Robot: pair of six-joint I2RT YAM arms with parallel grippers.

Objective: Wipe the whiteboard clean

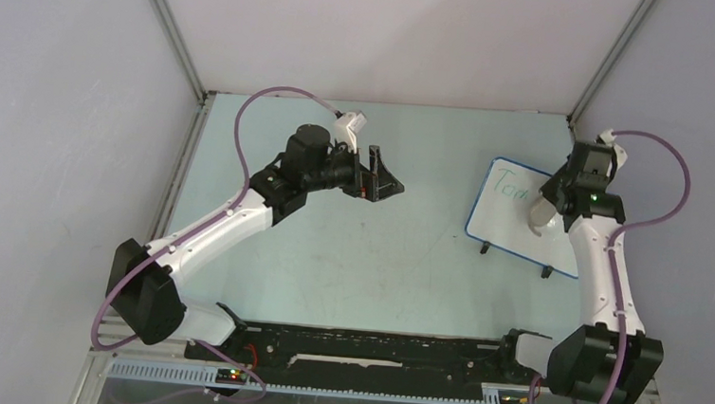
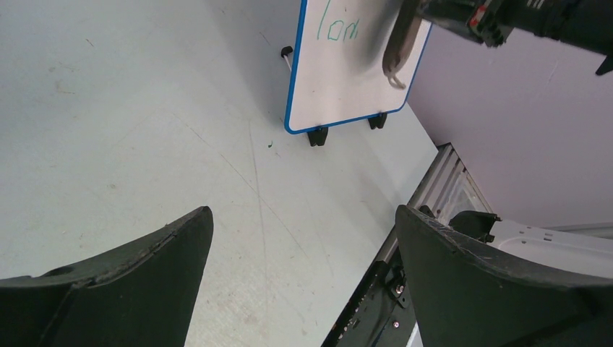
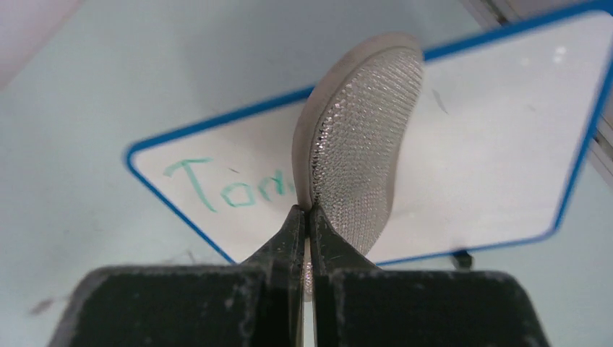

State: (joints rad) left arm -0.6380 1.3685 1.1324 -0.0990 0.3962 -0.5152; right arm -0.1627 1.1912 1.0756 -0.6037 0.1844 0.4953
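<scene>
The whiteboard point(image 1: 513, 210), white with a blue rim and small black feet, lies at the right of the table and bears green handwriting point(image 1: 506, 184) at its left end. My right gripper point(image 1: 545, 213) is shut on the edge of a grey-beige oval sponge pad point(image 3: 358, 152), which hangs over the board's middle, just right of the writing point(image 3: 231, 188). From the left wrist the board point(image 2: 340, 79) and the pad point(image 2: 400, 47) show far off. My left gripper point(image 1: 386, 177) hovers open over the table's middle, nothing between its fingers point(image 2: 130, 271).
Grey walls with metal corner posts point(image 1: 171, 27) enclose the pale green table point(image 1: 350, 249). A black rail point(image 1: 372, 346) with the arm bases runs along the near edge. Purple cables point(image 1: 664, 176) loop off both arms.
</scene>
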